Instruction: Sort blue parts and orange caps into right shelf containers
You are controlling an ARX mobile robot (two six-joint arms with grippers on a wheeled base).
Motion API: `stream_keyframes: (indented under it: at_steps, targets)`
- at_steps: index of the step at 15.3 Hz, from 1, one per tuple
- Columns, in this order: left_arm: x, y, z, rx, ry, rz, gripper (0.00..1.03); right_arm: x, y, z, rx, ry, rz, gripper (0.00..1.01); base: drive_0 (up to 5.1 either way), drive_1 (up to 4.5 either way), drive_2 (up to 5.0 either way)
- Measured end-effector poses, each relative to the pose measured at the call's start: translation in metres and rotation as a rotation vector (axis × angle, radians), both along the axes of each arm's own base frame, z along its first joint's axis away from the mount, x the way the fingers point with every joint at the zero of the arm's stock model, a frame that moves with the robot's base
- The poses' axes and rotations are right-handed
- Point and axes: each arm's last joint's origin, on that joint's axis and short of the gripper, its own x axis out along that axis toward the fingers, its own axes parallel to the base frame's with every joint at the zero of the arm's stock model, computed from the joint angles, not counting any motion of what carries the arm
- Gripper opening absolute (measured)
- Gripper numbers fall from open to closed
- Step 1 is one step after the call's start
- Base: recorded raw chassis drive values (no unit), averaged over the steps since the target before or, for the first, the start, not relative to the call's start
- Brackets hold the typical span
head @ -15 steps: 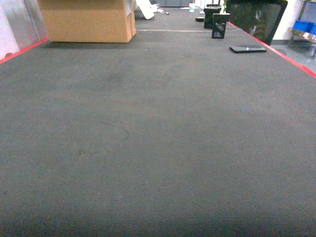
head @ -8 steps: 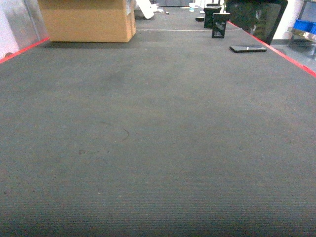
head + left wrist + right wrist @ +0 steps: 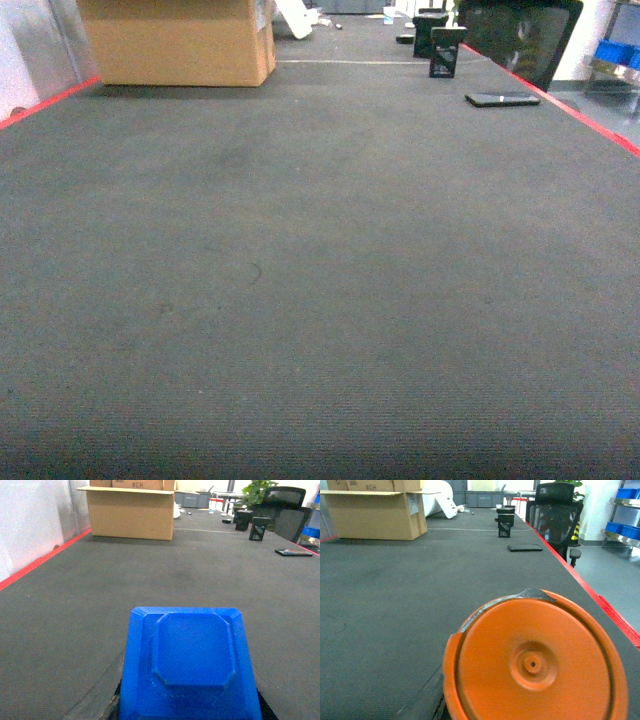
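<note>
Wrist views — blue part (image 3: 192,665), orange cap (image 3: 535,662) fill foregrounds.

the box (image 3: 131,511) bears dark printing near its top edge: "#ch" in the left wrist view, and what looks like "#ch" again in the right wrist view (image 3: 375,507). other marks beside it are too small to read.

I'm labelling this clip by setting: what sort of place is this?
Probably a workshop or storeroom with office furniture. A large cardboard box sits on dark carpet edged with red tape, a black office chair stands nearby, and blue bins fill metal shelving.
</note>
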Motion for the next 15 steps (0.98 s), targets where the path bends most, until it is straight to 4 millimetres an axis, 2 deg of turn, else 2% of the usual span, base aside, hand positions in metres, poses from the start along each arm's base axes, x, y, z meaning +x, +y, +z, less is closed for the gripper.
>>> stream_keyframes:
  at_steps: [15]
  targets:
    - [0.0, 0.0002, 0.0, 0.0, 0.0, 0.003, 0.42, 0.0, 0.0, -0.0001, 0.0, 0.0, 0.0, 0.43, -1.6, -1.55, -1.6]
